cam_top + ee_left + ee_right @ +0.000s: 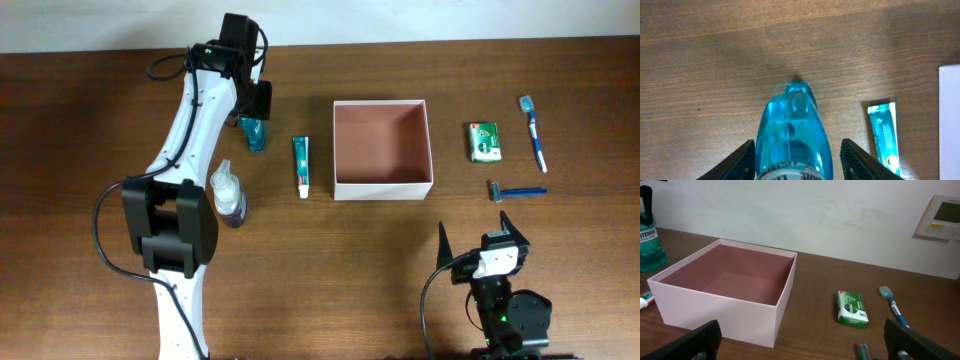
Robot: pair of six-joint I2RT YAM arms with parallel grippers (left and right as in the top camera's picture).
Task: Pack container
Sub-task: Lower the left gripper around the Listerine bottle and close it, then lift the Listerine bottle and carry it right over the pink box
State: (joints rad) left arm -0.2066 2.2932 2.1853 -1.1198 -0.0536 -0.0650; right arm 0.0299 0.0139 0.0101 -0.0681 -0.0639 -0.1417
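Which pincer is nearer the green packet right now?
Right. The right pincer sits open with the green packet just ahead of it. The left pincer is on the other side of the container, straddling the blue bottle.

Even, soft overhead light, faint shadows on the table (100,130); wrist views slightly soft, no glare.

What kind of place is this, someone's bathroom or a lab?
Likely a robot lab bench, not a bathroom: robot arms at a bare wooden table, a plain white wall with a control panel, and a toothbrush and toothpaste laid out beside an open container.
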